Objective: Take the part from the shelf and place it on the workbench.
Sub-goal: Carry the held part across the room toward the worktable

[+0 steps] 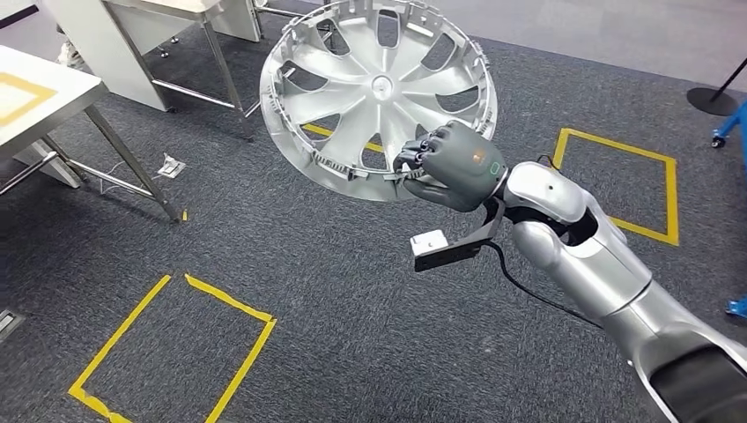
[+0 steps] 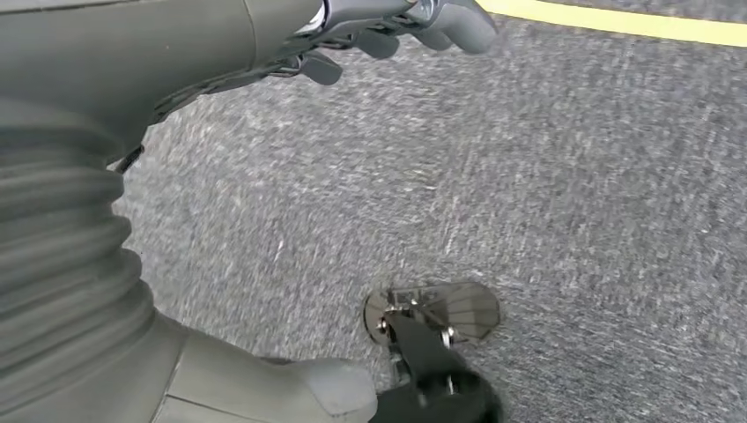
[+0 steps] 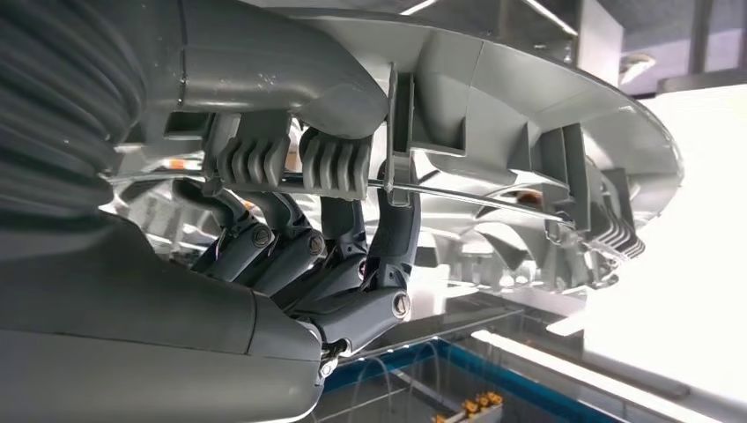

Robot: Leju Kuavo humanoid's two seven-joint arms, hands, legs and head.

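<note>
The part is a silver wheel cover with spokes, held up in the air over the grey carpet. My right hand grips its lower rim, thumb on one face and fingers on the other. The right wrist view shows the dark fingers hooked over the ribbed back of the wheel cover and its wire ring. A white workbench with a yellow taped outline stands at the far left, apart from the part. My left hand hangs over the carpet, fingers apart and holding nothing.
A second metal-legged table stands at the back. Yellow tape squares mark the carpet at the front left and at the right. A small white item lies by the workbench leg. A black stand base sits at the far right.
</note>
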